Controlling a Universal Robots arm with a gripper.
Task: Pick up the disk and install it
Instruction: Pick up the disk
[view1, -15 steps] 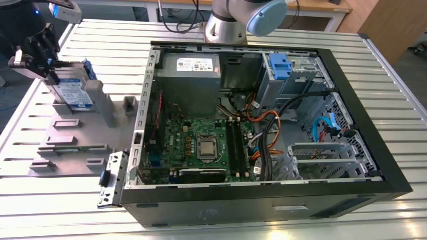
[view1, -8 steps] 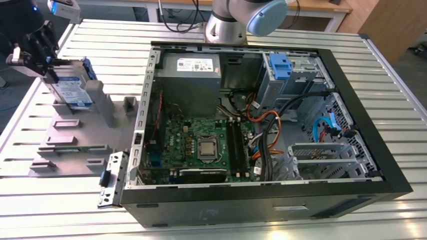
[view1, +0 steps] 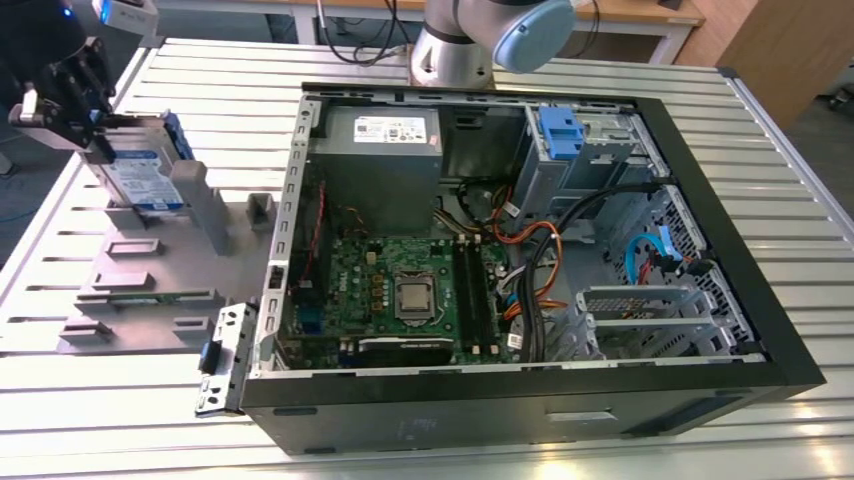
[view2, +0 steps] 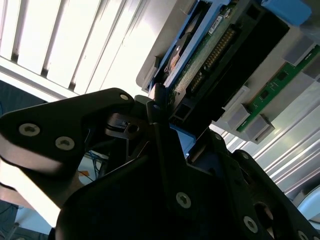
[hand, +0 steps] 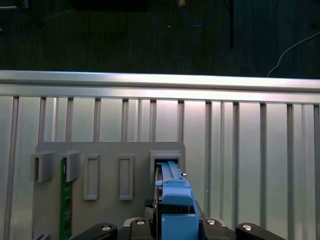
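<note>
The end effector (view1: 94, 135) sits over the top edge of the disk (view1: 144, 178), parked upright in the grey rack (view1: 154, 290) on the bench (view1: 80, 410), so that edge is easy to reach; the gripper is clamped on the disk

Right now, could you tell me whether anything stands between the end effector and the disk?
Nothing visible does. The end effector is right at the disk, which stands on edge in a slot of the grey holder on the exterior view's left.
</note>
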